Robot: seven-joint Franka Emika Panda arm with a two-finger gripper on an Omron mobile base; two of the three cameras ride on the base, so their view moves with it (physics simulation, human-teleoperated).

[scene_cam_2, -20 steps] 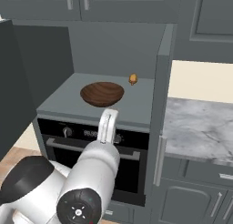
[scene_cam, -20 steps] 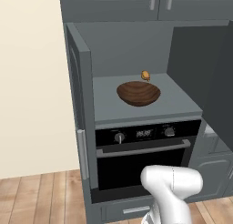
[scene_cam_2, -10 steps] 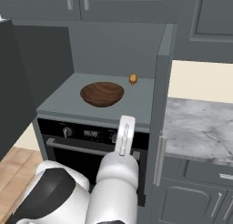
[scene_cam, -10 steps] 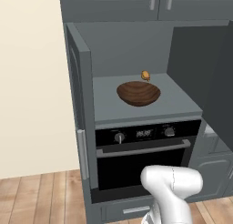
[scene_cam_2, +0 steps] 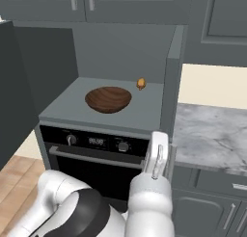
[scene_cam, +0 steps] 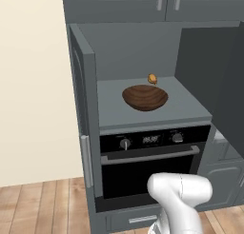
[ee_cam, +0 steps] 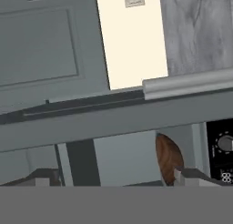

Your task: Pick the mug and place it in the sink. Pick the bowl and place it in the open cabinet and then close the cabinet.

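White glossy arm (scene_cam_2: 147, 202) with rounded, tube-like links. A dark grey, nearly black joint band (scene_cam_2: 89, 217) sat between two white segments in the right base view. The upper white link (scene_cam_2: 157, 156) was flatter and slimmer, with a small dark mark on its face. In the left base view a bulbous white elbow casing (scene_cam: 180, 190) showed, smooth, shaded grey underneath.

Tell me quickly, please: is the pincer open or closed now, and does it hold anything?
Pincer: open and empty; the wooden bowl sits on the shelf inside the cabinet, above the oven.
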